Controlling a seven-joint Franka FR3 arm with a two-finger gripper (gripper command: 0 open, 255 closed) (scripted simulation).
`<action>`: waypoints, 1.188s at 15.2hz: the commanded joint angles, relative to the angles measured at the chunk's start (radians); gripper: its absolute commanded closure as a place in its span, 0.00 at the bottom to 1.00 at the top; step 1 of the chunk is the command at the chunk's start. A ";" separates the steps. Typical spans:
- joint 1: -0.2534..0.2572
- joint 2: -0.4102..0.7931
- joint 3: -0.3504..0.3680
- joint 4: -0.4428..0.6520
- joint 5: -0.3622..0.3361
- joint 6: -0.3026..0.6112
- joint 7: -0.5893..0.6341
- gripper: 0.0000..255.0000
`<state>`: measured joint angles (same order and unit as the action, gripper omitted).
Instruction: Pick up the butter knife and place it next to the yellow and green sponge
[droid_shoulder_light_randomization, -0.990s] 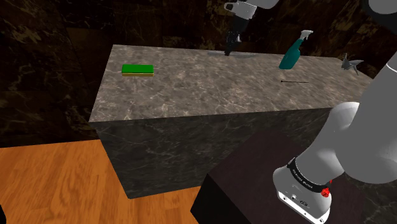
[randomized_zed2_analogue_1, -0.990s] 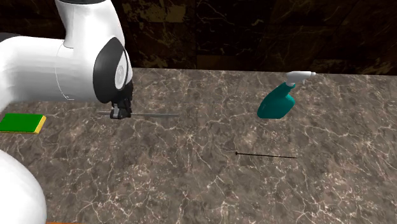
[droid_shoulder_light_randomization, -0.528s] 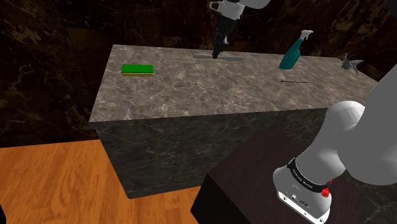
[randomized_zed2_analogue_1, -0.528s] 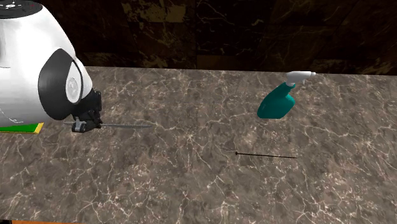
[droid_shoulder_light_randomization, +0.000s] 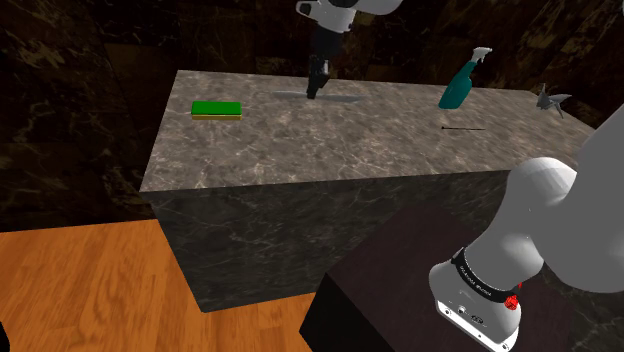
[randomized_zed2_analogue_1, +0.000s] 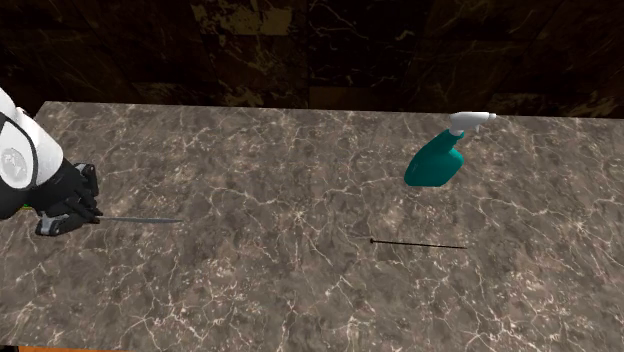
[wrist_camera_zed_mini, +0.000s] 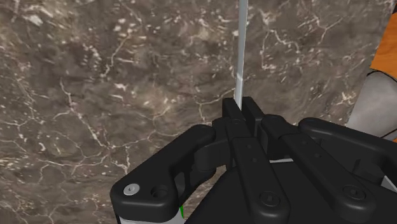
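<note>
My black gripper (droid_shoulder_light_randomization: 314, 88) hangs just above the back of the marble counter (droid_shoulder_light_randomization: 300, 140), shut on the thin grey butter knife (randomized_zed2_analogue_1: 140, 220). In the second exterior view the gripper (randomized_zed2_analogue_1: 62, 222) is at the left edge and the knife blade sticks out level to the right. In the wrist view the fingers (wrist_camera_zed_mini: 240, 118) clasp the knife (wrist_camera_zed_mini: 241, 44), which runs straight away from them over the marble. The green sponge with a yellow underside (droid_shoulder_light_randomization: 217, 109) lies flat near the counter's left end in the shoulder view, left of the gripper and apart from it.
A teal spray bottle with a white nozzle (droid_shoulder_light_randomization: 462, 82) stands at the back right of the counter, also the teal spray bottle (randomized_zed2_analogue_1: 438, 156). A thin dark rod (droid_shoulder_light_randomization: 463, 128) lies in front of it. A grey spiky object (droid_shoulder_light_randomization: 551, 99) sits at the far right. Wooden floor (droid_shoulder_light_randomization: 100, 290) lies below the counter's front.
The gripper has carried the knife steadily leftward along the back of the counter toward the sponge, staying shut on it. Nothing else moved.
</note>
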<state>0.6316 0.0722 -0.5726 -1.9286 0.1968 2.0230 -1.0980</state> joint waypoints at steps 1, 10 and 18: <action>0.023 0.004 0.019 0.003 0.000 0.008 0.043 1.00; 0.114 0.080 0.099 0.080 0.023 0.022 0.208 1.00; 0.110 0.116 0.105 0.015 0.053 0.117 0.179 1.00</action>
<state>0.7416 0.1834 -0.4683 -1.9049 0.2454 2.1267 -0.9154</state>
